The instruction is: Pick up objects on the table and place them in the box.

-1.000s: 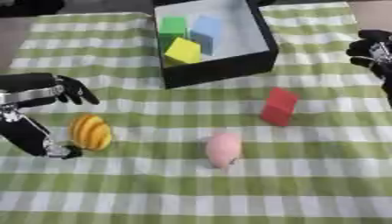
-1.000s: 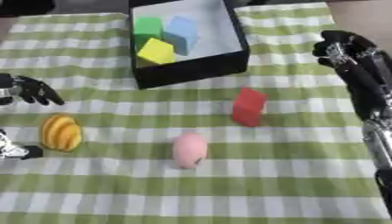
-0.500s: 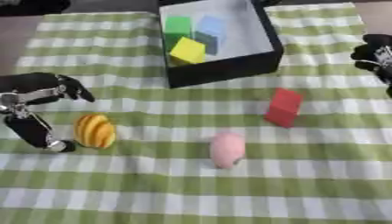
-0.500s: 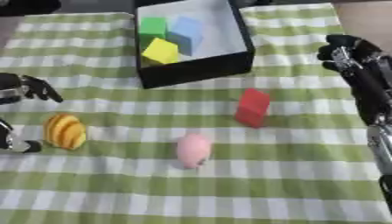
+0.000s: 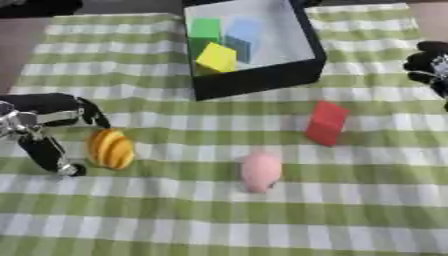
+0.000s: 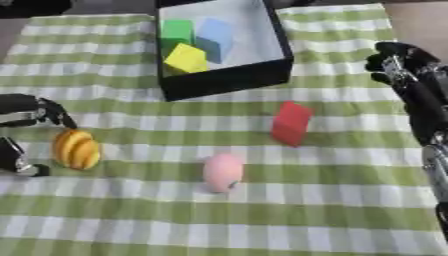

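Three items lie outside the box: a striped orange, a pink egg and a red block, all on the checked cloth; green, blue and yellow blocks sit inside. Over the last second nothing has been lifted, but the left hand has stayed spread around the orange, fingers above and thumb below, holding nothing, so a grasp looks close. The right hand waits at the right edge, curled and empty. No writing or brand shows.
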Controlling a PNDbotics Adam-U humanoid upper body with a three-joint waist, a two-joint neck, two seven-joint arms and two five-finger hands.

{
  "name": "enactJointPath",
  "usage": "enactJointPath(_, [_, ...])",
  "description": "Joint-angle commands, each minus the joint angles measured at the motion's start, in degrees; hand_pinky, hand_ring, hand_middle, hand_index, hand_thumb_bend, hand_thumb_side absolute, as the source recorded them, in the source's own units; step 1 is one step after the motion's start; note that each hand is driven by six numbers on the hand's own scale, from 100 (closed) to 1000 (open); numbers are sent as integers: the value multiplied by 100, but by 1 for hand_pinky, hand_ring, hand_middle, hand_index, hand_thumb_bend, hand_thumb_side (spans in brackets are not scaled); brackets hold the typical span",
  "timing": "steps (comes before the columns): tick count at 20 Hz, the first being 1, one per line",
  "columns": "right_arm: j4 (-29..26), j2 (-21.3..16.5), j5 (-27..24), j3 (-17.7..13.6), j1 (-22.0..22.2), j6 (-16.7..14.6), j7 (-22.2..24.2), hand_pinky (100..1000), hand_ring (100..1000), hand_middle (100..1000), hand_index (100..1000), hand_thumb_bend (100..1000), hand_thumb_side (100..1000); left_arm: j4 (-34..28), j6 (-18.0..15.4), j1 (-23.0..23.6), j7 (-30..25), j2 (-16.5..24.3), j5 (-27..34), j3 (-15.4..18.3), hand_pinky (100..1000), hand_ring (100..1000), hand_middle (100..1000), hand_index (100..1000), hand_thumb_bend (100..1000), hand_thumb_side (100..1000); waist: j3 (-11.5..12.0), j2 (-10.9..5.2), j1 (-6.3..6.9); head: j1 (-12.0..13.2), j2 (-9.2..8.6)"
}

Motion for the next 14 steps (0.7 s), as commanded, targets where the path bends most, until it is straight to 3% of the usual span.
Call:
enactJointPath(1, [-53, -68, 11, -42, -42, -6, 11, 835, 766, 650, 774, 100, 565, 30, -63, -86, -2, 79, -21, 16, 797, 791, 734, 789, 427, 100, 3, -33, -87, 29, 0])
enactJointPath(6, [-49, -68, 13, -42, -45, -5, 18, 835, 766, 650, 774, 100, 566, 17, -30, -77, 190, 39, 15, 34, 764, 751, 668, 683, 228, 100, 3, -32, -84, 35, 3])
enactJointPath(14, [-54, -103, 5, -47, -50, -15, 20, 836, 766, 651, 774, 100, 563, -618, 150, -39, 653, 220, 112, 231, 730, 714, 612, 606, 147, 100, 5, -63, -56, -10, 8])
